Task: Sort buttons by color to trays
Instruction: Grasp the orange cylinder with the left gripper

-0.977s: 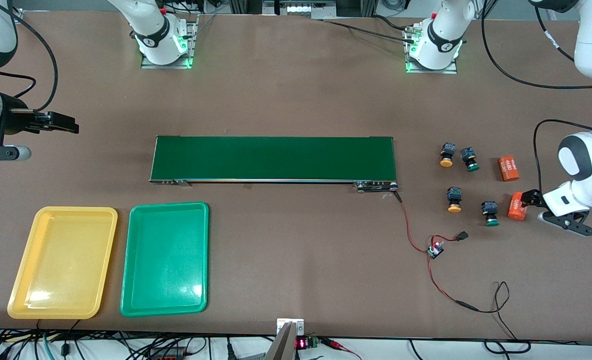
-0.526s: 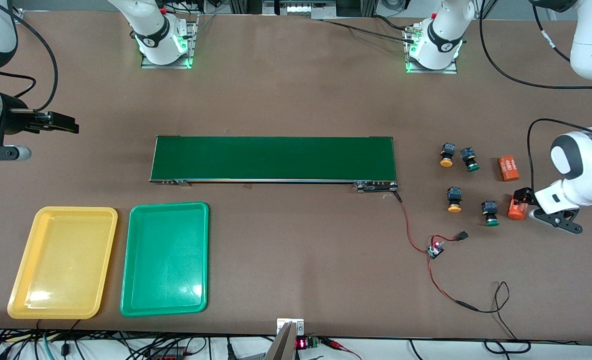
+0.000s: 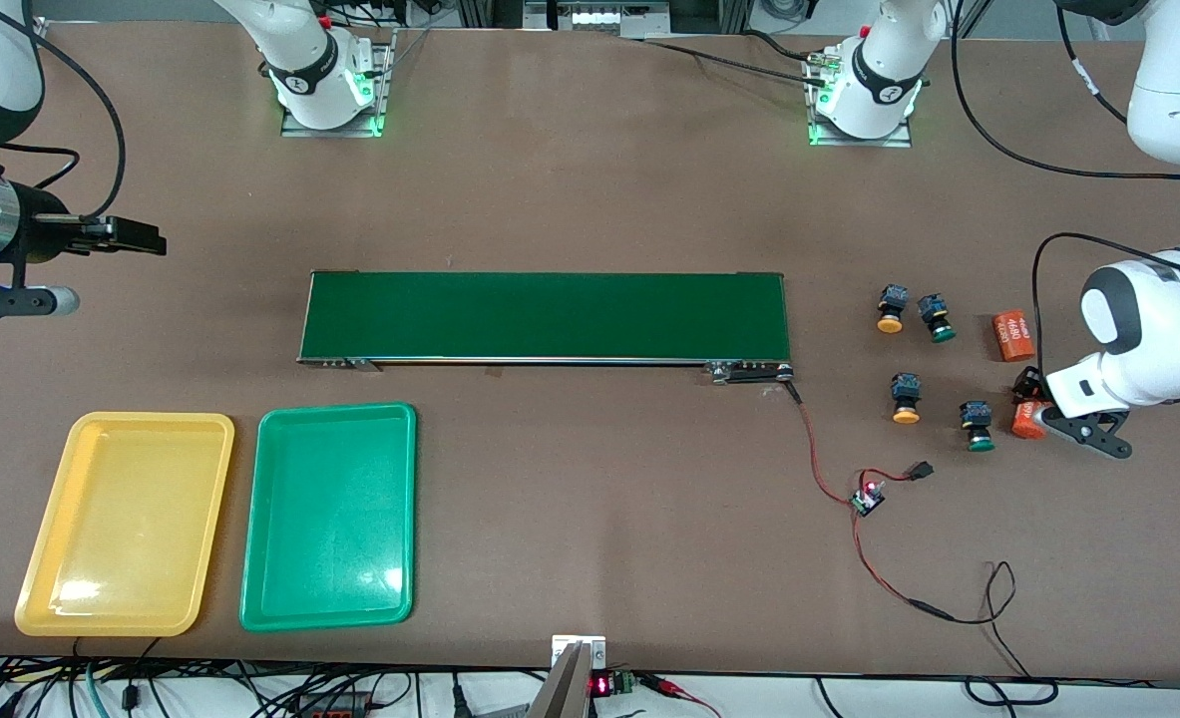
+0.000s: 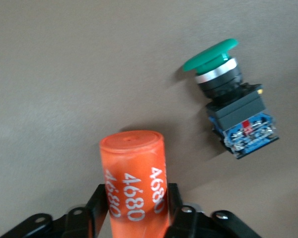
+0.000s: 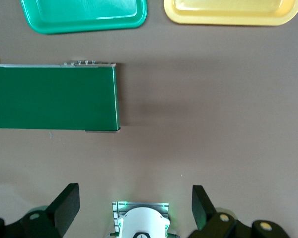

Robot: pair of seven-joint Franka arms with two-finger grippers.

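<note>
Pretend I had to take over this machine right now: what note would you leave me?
Left gripper: fingers on either side of an orange cylinder marked 4680, which is not a button, at the left arm's end of the table.
Right gripper: open, empty, waiting up over the right arm's end.
Buttons: two yellow-capped and two green-capped lie on the table between the conveyor belt and the cylinders.
Trays: yellow tray and green tray, side by side, nothing in them.
Done: nothing sorted.
Left: all four buttons.
</note>
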